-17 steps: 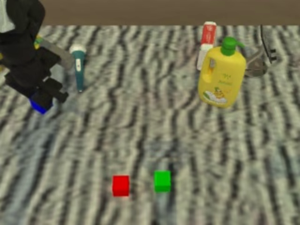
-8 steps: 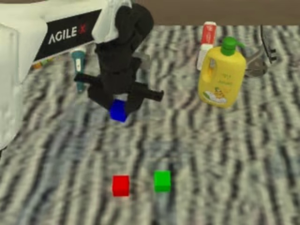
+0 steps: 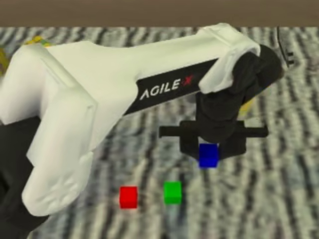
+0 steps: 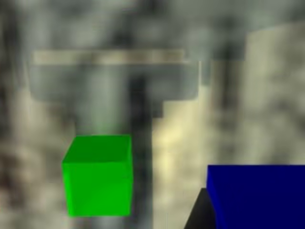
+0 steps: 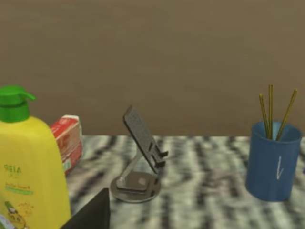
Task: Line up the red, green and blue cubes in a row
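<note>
The red cube (image 3: 128, 197) and the green cube (image 3: 172, 192) sit side by side near the table's front edge. My left gripper (image 3: 208, 149) reaches across the table and is shut on the blue cube (image 3: 208, 155), which hangs to the right of the green cube and a little farther back. In the left wrist view the blue cube (image 4: 257, 195) sits against a black finger (image 4: 200, 217), with the green cube (image 4: 97, 174) on the table beyond. Only a dark sliver of my right gripper (image 5: 93, 214) shows, and that arm is outside the top view.
At the back right stand a yellow pump bottle (image 5: 28, 171), a red and white box (image 5: 69, 140), a metal phone stand (image 5: 140, 162) and a blue cup (image 5: 272, 162) holding sticks. My left arm's white body (image 3: 99, 99) covers much of the table's left and back.
My left arm has carried the blue cube from the far left, across the table to the right and forward, to just right of the green cube. The red and green cubes have not moved.
</note>
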You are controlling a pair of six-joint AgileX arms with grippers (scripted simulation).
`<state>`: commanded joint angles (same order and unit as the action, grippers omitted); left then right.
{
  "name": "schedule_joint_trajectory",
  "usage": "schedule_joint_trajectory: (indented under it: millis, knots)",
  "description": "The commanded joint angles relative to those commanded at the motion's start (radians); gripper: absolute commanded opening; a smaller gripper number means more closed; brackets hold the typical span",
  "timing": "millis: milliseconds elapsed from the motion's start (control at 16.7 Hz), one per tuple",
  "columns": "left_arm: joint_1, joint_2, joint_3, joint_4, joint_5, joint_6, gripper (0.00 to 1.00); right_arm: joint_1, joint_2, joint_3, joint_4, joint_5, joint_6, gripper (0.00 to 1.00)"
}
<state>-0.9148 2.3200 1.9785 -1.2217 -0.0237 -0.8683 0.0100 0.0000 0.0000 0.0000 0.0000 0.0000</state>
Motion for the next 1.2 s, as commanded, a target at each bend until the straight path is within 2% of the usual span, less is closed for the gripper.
schedule_joint_trajectory:
  millis: [240,660,1200]
  knots:
    - [-0.089,0.009,0.033,-0.017,-0.005,-0.126,0.0,0.0,0.0,0.0,0.0,0.0,0.0,1.0]
    - [-0.088,0.008,0.022,0.0,-0.005,-0.129,0.0,0.0,0.0,0.0,0.0,0.0,0.0,1.0]
    - [-0.089,0.072,-0.137,0.217,-0.005,-0.126,0.0,0.0,0.0,0.0,0.0,0.0,0.0,1.0]
